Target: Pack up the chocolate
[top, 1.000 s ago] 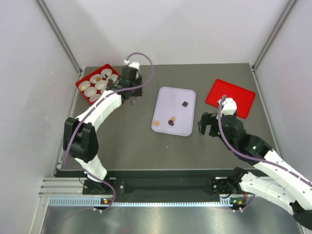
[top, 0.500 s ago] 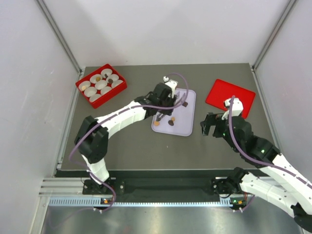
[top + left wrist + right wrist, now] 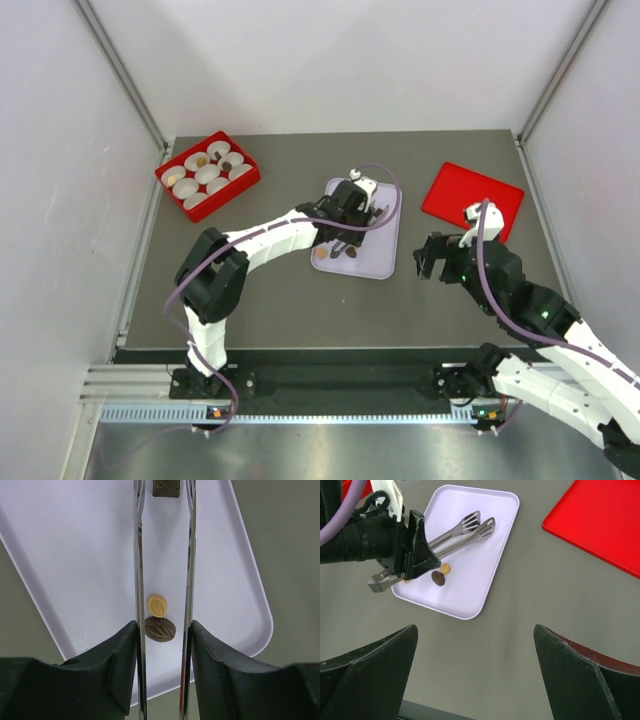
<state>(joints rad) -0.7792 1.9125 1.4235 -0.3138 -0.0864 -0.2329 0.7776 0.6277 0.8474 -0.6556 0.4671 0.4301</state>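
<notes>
**Tongs (image 3: 138,555) straddle two pieces on the tray (image 3: 75,555)**

Nearest the bases, the right gripper (image 3: 475,630) hangs with jaws spread wide and empty. It is over bare table (image 3: 280,300), just right of the tray.

Farther in, the left gripper (image 3: 163,625) clasps the tongs by their handle end, one finger pressed against each arm. The arms run roughly parallel with a narrow gap between them and pinch nothing. Right by the fingers, a dark oval piece (image 3: 160,629) lies on the tray between the arms. A caramel piece (image 3: 156,605) touches its far side. Farther along, at the tongs' tips, sits a square piece (image 3: 166,487), in line with the gap. A second caramel piece (image 3: 320,253) lies near the tray's near left corner, outside the tongs. Whether the tongs touch the tray I cannot tell.

Beyond, a red lid (image 3: 472,200) lies at far right. At far left sits a red box (image 3: 230,196) of paper cups (image 3: 183,188), a few holding chocolates (image 3: 200,160).
</notes>
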